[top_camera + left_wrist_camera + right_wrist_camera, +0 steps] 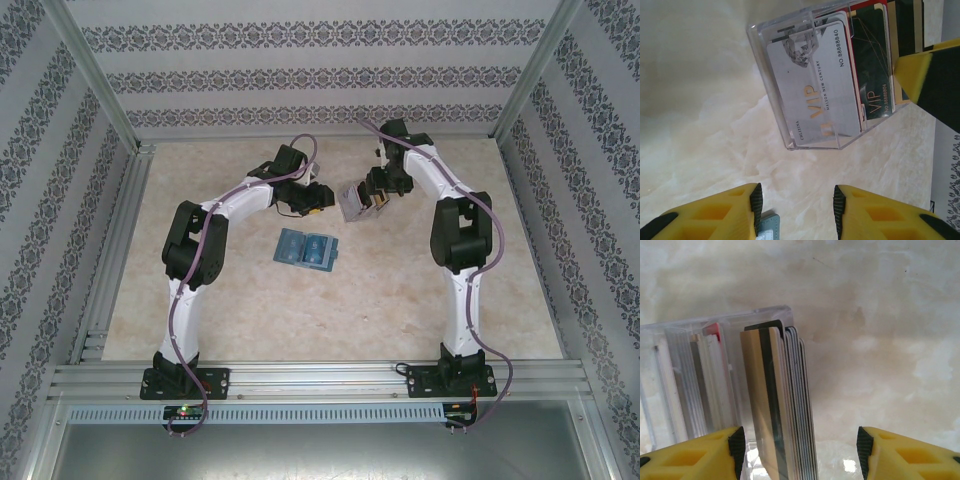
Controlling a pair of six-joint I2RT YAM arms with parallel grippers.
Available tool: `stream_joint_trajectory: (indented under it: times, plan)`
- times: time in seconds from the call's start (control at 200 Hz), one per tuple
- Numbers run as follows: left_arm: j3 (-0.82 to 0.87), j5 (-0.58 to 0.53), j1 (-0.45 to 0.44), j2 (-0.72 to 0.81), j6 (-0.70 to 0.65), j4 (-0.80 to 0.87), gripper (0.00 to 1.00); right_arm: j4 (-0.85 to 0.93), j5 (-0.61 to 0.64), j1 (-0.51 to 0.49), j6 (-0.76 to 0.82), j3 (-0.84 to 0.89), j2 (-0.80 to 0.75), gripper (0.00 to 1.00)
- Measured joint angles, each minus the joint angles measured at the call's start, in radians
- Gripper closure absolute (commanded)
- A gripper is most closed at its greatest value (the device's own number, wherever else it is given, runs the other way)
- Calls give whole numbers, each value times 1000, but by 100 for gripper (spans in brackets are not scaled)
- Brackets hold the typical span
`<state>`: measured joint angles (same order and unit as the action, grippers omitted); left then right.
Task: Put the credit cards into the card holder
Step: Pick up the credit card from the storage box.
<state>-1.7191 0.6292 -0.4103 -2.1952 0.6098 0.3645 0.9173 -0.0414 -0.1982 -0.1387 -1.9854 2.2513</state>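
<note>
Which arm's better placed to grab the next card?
Right. The right gripper, open, straddles the card stack at the clear stand; the left gripper, also open, sits back from it.

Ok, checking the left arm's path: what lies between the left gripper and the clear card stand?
Nothing. In the left wrist view, the stretch from the left gripper to the clear card stand is bare marble table.

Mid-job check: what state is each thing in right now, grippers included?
Wallet: open, lying flat.
Stand: loaded with cards.
Card stack: on edge, between the right jaws, unclamped.
Left gripper: open, empty.
Right gripper: open, straddling the card stack.
</note>
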Motion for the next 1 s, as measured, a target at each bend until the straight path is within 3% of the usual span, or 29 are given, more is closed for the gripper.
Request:
stream_joint_trajectory:
  times: [0.819, 0.999]
  plan:
    - [0, 0, 0, 0, 0, 0, 56, 16, 50, 32, 15, -11, -11, 45]
    - [0, 0, 0, 0, 0, 0, 56, 18, 53, 33, 16, -10, -26, 53]
